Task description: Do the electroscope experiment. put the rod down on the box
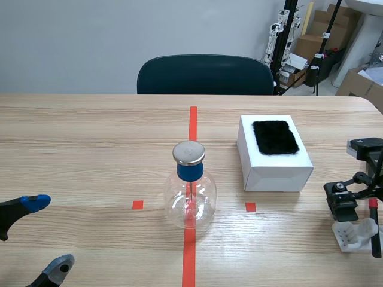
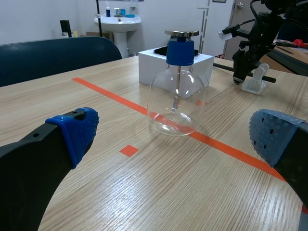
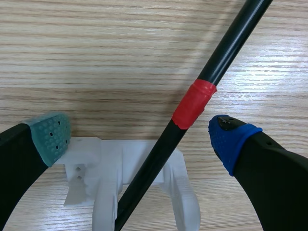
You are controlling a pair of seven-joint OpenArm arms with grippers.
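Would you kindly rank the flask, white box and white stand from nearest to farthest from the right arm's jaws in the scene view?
1. White stand, just beneath them.
2. White box, farther back, toward the middle.
3. Flask, on the orange line.

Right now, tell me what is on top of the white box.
A black furry pad lies flat on the white box. The rod is not there. The box surface under the pad is covered.

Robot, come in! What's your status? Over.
Left pincer open, empty. Right pincer open around rod. Rod on its stand, not yet on box. Nothing gripped.
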